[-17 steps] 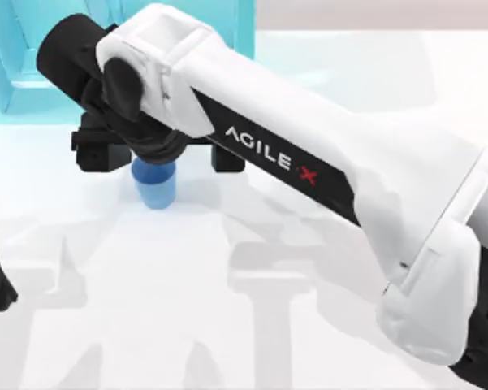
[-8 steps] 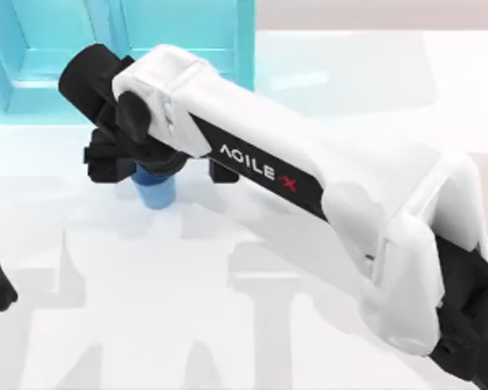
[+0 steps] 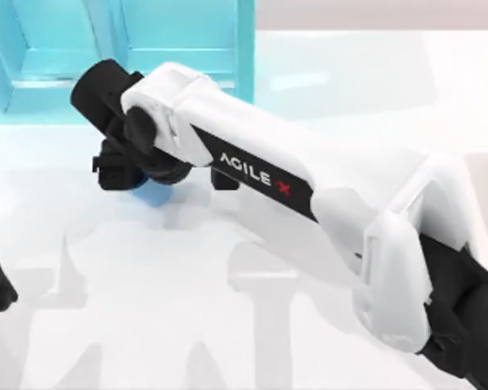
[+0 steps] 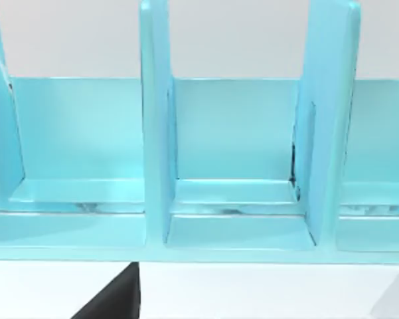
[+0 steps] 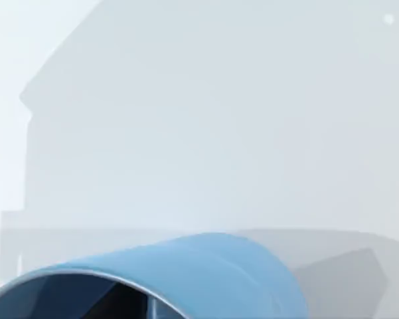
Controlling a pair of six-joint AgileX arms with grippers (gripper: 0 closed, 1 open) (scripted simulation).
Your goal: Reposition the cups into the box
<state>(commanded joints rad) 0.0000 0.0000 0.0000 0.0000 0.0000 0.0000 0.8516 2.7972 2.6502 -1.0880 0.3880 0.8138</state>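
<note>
Right claw [image 3: 158, 166]: poised at the blue cup, near the tabletop's far left, just in front of the box; black finger blocks visible either side of the wrist; whether clamped on the cup or merely straddling it cannot be told, fingertips hidden under the wrist.
Left claw: parked at the left near edge of the tabletop; a dark sliver at the top view's left margin; finger state cannot be told.
Blue cup [image 3: 154, 193]: mostly hidden beneath the right wrist in the top view, a sliver of blue showing on the near side; rim and outer wall close up in the right wrist view [image 5: 186, 272]; contact with the tabletop cannot be told.
Box [image 3: 187, 32]: turquoise, at the far left; upright dividers and open compartments facing the left wrist camera [image 4: 232, 199]; visible compartments empty.
Tabletop [image 3: 227, 325]: white, bare apart from arm shadows.
Handling, judged: cup small, rigid, probably light; smooth wall likely slippery; best taken across the wall below the rim, fingers on opposite sides, kept upright; wide body calls for a generous opening.
Clearance, judged: dividers stand tall, so cup must be lifted over or slid between them.
Count: cups seen, one (plain blue); boxes, one; arms, two.
</note>
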